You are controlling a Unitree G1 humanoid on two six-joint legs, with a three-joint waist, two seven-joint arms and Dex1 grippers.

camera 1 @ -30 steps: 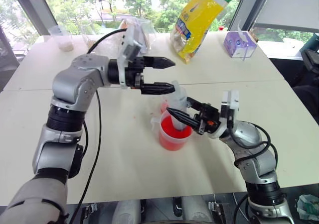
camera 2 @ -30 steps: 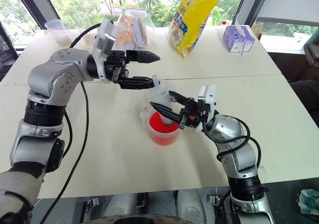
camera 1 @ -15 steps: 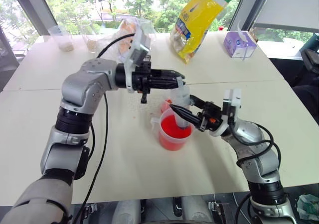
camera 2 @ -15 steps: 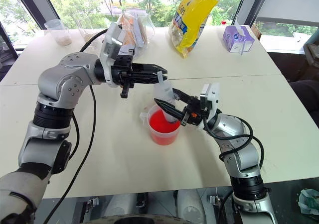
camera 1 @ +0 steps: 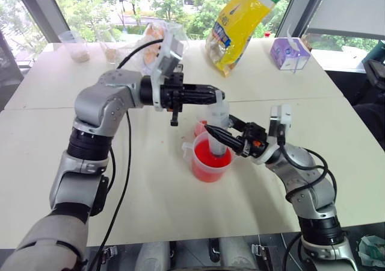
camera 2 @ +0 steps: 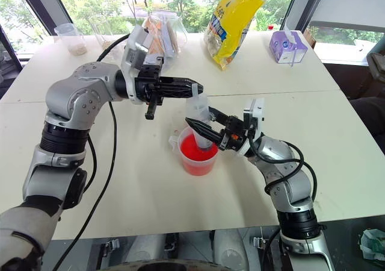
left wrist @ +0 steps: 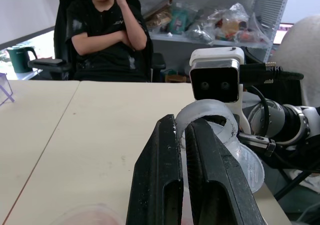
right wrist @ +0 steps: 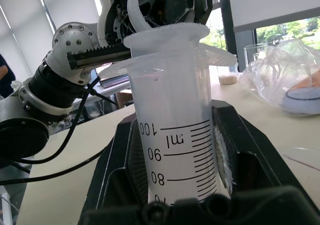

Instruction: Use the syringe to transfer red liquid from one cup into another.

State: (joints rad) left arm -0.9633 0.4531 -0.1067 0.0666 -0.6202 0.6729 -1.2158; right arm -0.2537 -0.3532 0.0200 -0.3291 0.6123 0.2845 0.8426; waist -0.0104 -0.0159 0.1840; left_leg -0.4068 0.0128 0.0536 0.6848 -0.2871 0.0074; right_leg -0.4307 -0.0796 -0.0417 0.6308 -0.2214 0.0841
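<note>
Right wrist view puts the syringe [right wrist: 175, 130] nearest, its printed scale upside down between the black fingers [right wrist: 240, 155] of the right gripper [camera 1: 218, 137], which is clamped around the barrel. From the head views, the syringe stands tip-down in the larger beaker [camera 1: 209, 161], which holds the red liquid [camera 1: 206, 156] on the white table [camera 1: 150, 186]. Just behind the beaker, touching or nearly so, sits the small cup [camera 1: 200, 127]. Above, the left gripper [camera 1: 218, 94] reaches in level, its fingers [left wrist: 210, 175] pinched narrowly on the syringe's plunger top [left wrist: 207, 117]. Farther back lie a yellow bag [camera 1: 240, 24] and a purple box [camera 1: 289, 53].
</note>
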